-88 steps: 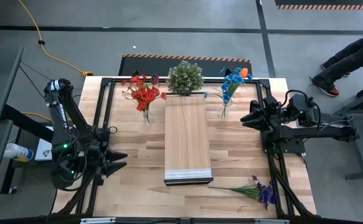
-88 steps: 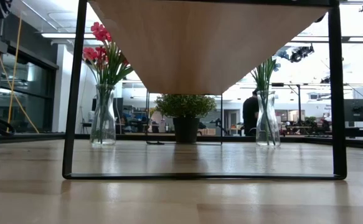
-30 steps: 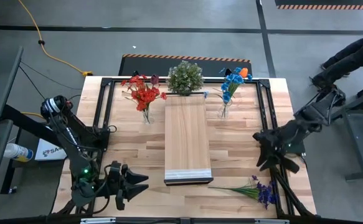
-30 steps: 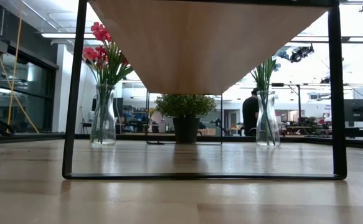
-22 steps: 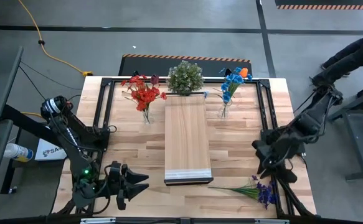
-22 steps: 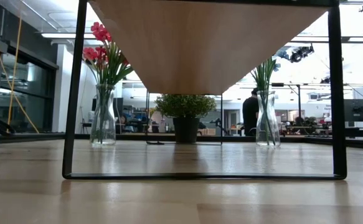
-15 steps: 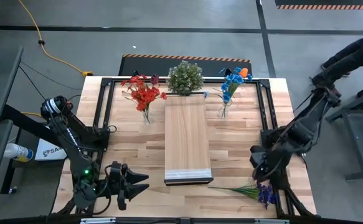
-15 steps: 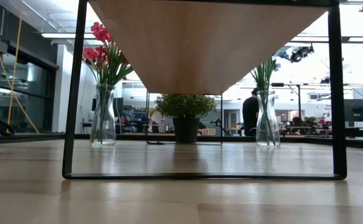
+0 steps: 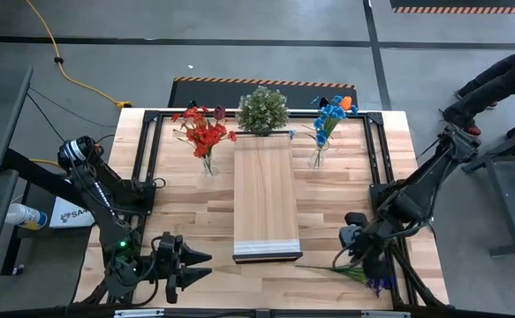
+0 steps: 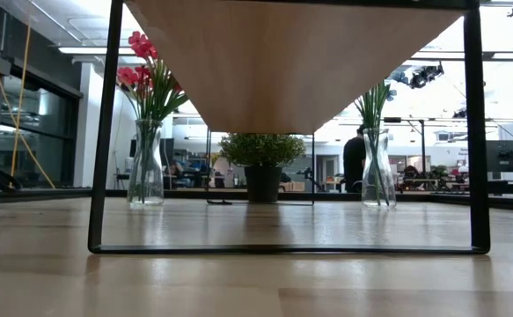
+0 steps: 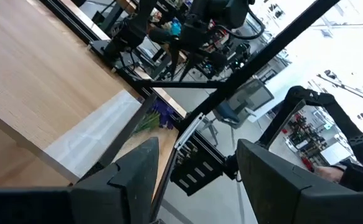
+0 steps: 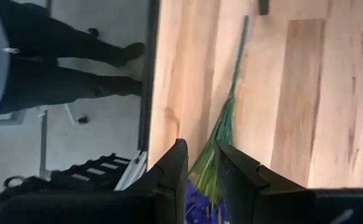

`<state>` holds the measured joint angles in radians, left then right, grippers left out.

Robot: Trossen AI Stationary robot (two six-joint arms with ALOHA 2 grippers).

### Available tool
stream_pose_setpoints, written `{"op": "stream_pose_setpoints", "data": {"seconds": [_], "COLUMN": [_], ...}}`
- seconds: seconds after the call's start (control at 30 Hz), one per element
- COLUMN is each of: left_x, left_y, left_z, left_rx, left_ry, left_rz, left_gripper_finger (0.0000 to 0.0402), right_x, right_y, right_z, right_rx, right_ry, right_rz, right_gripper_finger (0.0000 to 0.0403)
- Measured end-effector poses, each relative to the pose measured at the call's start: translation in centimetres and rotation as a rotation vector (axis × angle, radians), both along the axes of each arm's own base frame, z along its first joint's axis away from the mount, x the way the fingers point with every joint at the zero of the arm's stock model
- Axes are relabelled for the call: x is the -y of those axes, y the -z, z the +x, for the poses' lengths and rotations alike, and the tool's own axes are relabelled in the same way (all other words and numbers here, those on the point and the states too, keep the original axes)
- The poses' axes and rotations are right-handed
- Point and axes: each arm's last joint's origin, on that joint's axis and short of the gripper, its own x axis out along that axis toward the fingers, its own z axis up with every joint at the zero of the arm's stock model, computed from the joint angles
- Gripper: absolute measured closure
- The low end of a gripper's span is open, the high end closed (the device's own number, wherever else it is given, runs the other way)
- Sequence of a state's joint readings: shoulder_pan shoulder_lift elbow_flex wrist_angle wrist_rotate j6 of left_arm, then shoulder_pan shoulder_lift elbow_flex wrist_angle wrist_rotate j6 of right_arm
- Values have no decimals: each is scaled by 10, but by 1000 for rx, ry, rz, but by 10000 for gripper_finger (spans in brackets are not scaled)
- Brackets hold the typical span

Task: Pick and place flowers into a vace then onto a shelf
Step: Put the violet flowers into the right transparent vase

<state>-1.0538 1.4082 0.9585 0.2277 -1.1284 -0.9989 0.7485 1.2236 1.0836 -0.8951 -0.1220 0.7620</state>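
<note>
- On the left of the slatted wooden surface [image 9: 182, 212], near its front corner, the left gripper [image 9: 193, 262] is seen high over the wood, its fingers [image 11: 137, 171] set well apart and empty.
- Beyond the surface's left edge, a grey floor [image 9: 239, 62] crossed by a yellow cable [image 9: 63, 71] is shown from above.
- Toward the back left, a clear vase [image 9: 207, 163] of red flowers [image 9: 204, 132] is stood on the surface; from table height it [image 10: 146, 163] is seen against a pale wall and the bright room.
- At the back centre, a bushy green potted plant [image 9: 262, 110] is placed just behind the shelf [image 9: 265, 199], a long raised plank carried on a black frame [image 10: 106, 132].
- Toward the back right, a second vase [image 9: 319, 157] with blue flowers and one orange bloom [image 9: 330, 113] is stood.
- At the front right, loose purple flowers [image 9: 376, 281] on green stems are laid flat on the surface, reaching toward the shelf's front end.
- Directly above these stems the right gripper [image 9: 354, 247] is held, its fingers [image 12: 175, 171] drawn narrow with the stems [image 12: 221, 127] seen just past them; nothing is gripped.
- Past the right edge, a person's dark trouser legs and shoes [image 9: 496, 84] are visible on the floor.
- Behind the surface, a bright workshop room with benches and equipment is shown.
</note>
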Motion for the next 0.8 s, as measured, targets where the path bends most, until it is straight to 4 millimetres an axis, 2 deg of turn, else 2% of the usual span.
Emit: {"op": "stream_pose_setpoints", "data": {"seconds": [0.47, 0.8], "left_x": [1, 1], "left_y": [3, 5], "left_z": [0, -1], "left_rx": [-28, -46], "left_ry": [65, 63], "left_rz": [16, 47], "left_gripper_finger": [151, 151], "right_x": [-11, -19], "right_y": [22, 34], "right_z": [26, 35], "right_rx": [-27, -53], "right_ry": [34, 41], "right_rz": [-21, -37], "right_gripper_finger": [331, 331]}}
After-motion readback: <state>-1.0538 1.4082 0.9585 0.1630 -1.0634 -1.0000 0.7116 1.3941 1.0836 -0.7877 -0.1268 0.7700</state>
